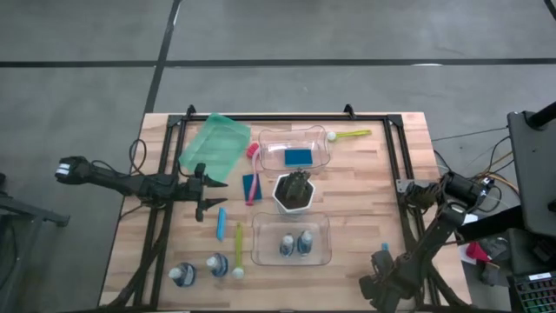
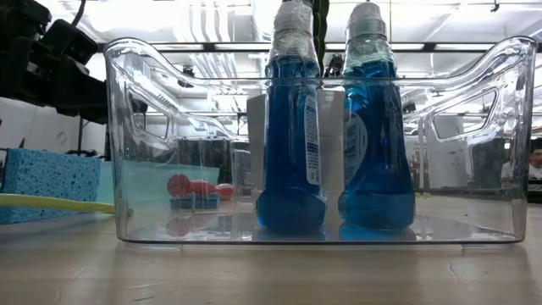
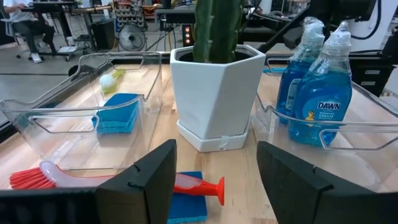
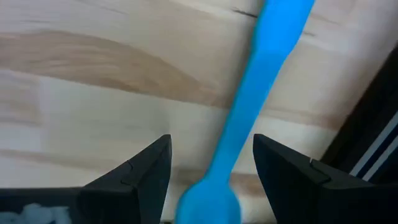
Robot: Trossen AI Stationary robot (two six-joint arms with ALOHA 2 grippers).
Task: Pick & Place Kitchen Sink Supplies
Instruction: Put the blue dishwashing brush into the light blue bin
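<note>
Right gripper (image 4: 211,180), jaws open, hangs low over a blue brush (image 4: 261,87) lying on the table (image 4: 93,81) near its front right corner, fingers either side of it. Left gripper (image 3: 214,180) (jaws open, empty) faces the white pot (image 3: 217,93), beside two bottles (image 3: 317,99) in their bin (image 3: 348,140).

Even overhead light, soft shadows on the table (image 1: 365,200), backlit glare top of low view, blurred brush (image 4: 249,118) close up
</note>
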